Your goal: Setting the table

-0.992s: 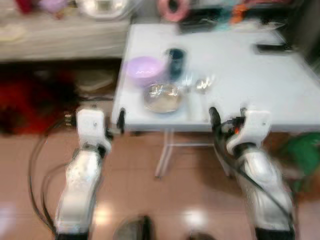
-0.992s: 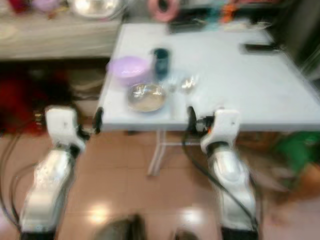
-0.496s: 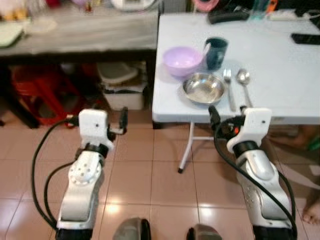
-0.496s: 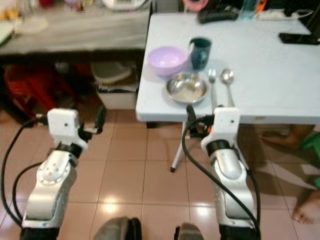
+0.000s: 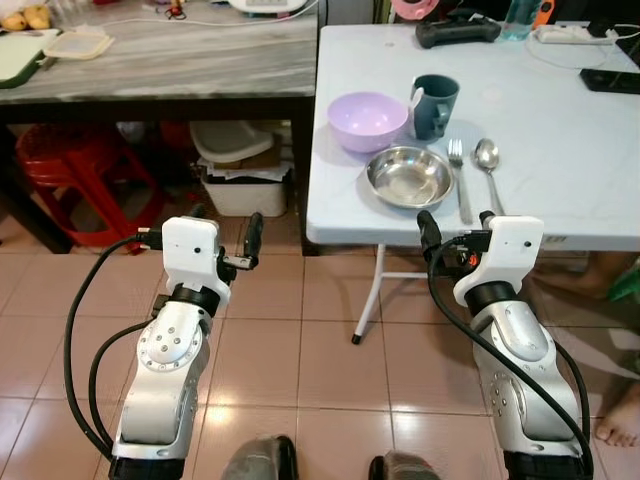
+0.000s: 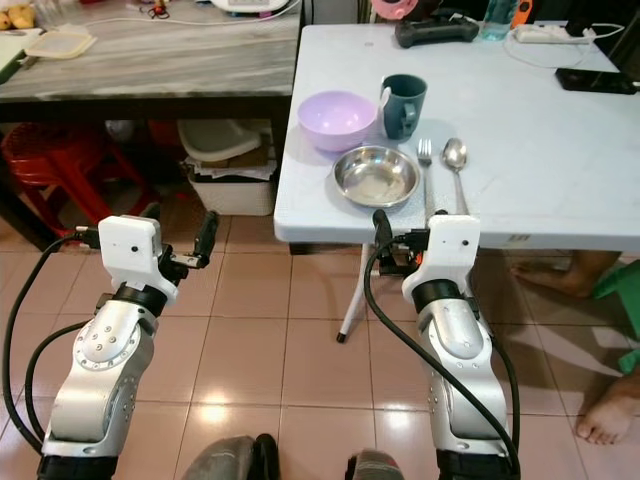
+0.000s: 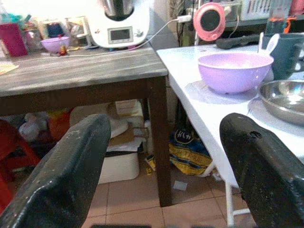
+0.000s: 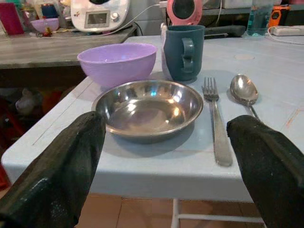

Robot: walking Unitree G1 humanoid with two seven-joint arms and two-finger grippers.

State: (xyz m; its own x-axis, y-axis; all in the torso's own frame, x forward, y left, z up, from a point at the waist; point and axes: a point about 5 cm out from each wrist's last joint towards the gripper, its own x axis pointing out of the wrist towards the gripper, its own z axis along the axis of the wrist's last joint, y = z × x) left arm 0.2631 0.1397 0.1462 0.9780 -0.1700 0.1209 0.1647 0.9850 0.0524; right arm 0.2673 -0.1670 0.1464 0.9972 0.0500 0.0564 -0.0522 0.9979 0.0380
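At the near left corner of the pale blue table stand a purple bowl and a dark teal mug. A steel bowl sits in front of them, with a fork and a spoon on its right. My right gripper hangs open just in front of the table's edge, level with the steel bowl, and holds nothing. My left gripper is open and empty over the tiled floor, left of the table, facing the side table's leg and the white bin.
A dark side table with a grey top stands against the table's left side, with a red stool and a white bin beneath. A game controller and a phone lie farther back. A person's foot is at lower right.
The whole picture has shifted and sharpened from a blur, so the camera has moved. Both grippers keep the same open pose, and the tableware keeps its arrangement.
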